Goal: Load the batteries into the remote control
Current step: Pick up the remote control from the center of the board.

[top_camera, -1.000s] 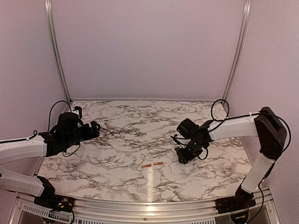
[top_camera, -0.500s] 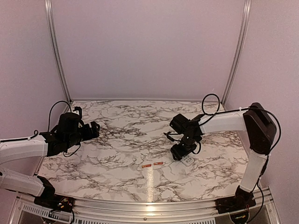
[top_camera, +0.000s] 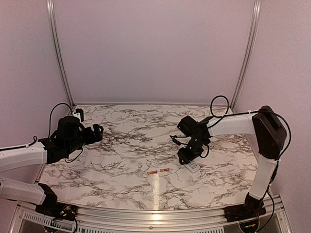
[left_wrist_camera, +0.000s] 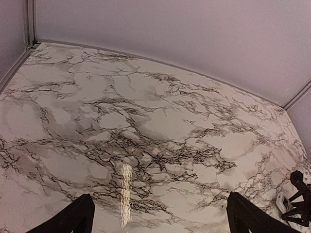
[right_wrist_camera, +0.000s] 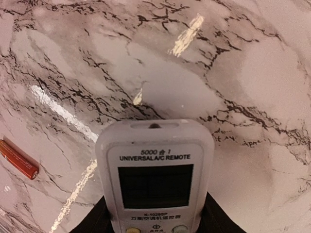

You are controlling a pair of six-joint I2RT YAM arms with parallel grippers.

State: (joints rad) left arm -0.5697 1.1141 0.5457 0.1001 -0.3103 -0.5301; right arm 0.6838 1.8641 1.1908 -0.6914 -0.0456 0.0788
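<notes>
The white remote control [right_wrist_camera: 154, 170] lies face up between my right gripper's [right_wrist_camera: 154, 216] two fingers, its dark display and top buttons showing. The gripper is shut on its sides, low over the table. In the top view the remote [top_camera: 193, 166] pokes out just below the right gripper [top_camera: 186, 155]. Two orange-red batteries [top_camera: 152, 172] [top_camera: 164, 170] lie end to end on the marble, left of the remote. One battery [right_wrist_camera: 18, 159] shows at the left edge of the right wrist view. My left gripper [top_camera: 97, 131] is open and empty, raised at the far left.
The marble tabletop [top_camera: 141, 141] is walled by pale panels with metal rails at the back corners. In the left wrist view my open fingers [left_wrist_camera: 77, 218] frame bare marble, with the right gripper and remote [left_wrist_camera: 284, 200] at the far right edge.
My right gripper has shifted a little left and away, and the remote now shows below it. The left gripper has drifted slightly back and left.
</notes>
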